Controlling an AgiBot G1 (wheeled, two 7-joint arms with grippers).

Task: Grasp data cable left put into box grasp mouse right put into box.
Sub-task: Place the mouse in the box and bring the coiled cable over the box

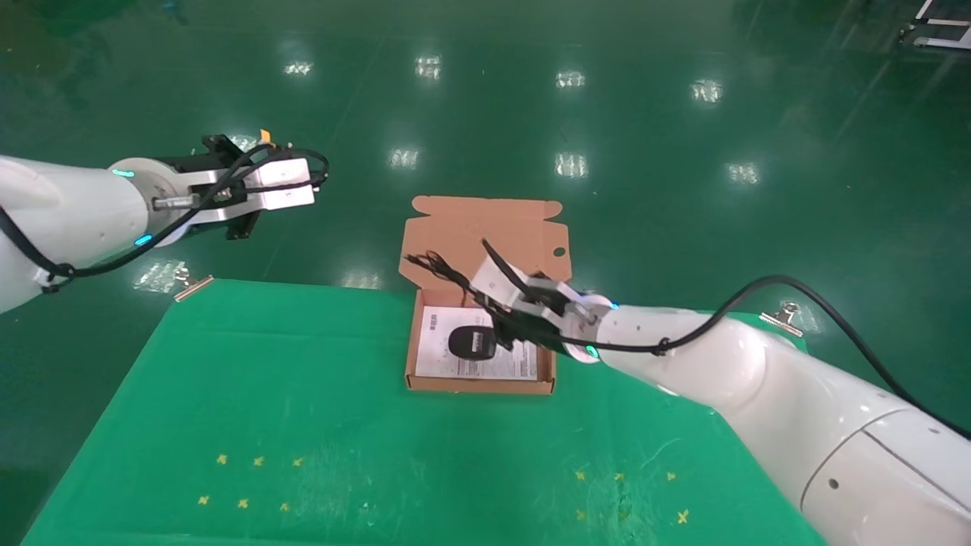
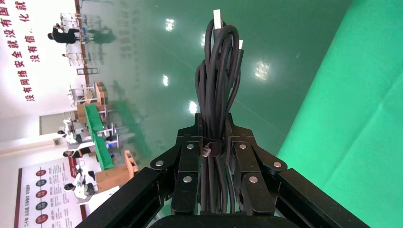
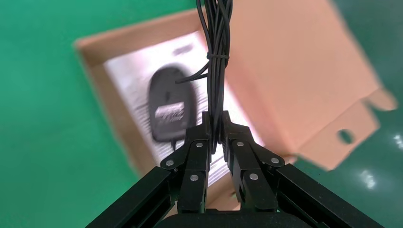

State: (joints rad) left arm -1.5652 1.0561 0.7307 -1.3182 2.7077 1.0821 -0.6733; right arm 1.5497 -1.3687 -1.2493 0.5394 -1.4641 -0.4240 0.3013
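I am seeing the left end effector [image 2: 213, 142] raised off the desk's [image 1: 227, 394] far-left corner, clenched on the cable [image 2: 219, 71]. The right end effector [image 3: 215, 128] is gripping the mouse's cord [image 3: 216, 57] over the box [image 1: 413, 341]. The mouse [image 1: 472, 341] is lying inside on a white sheet [image 1: 440, 356].

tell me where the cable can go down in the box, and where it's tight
Free: the white sheet strip along the shallow orange-brown cardboard box's left wall. Crowded: the middle, where the small black oval mouse lies, and the right side under the right pincer gripping its cord. The left pincer holds the coiled black data cable off-table.
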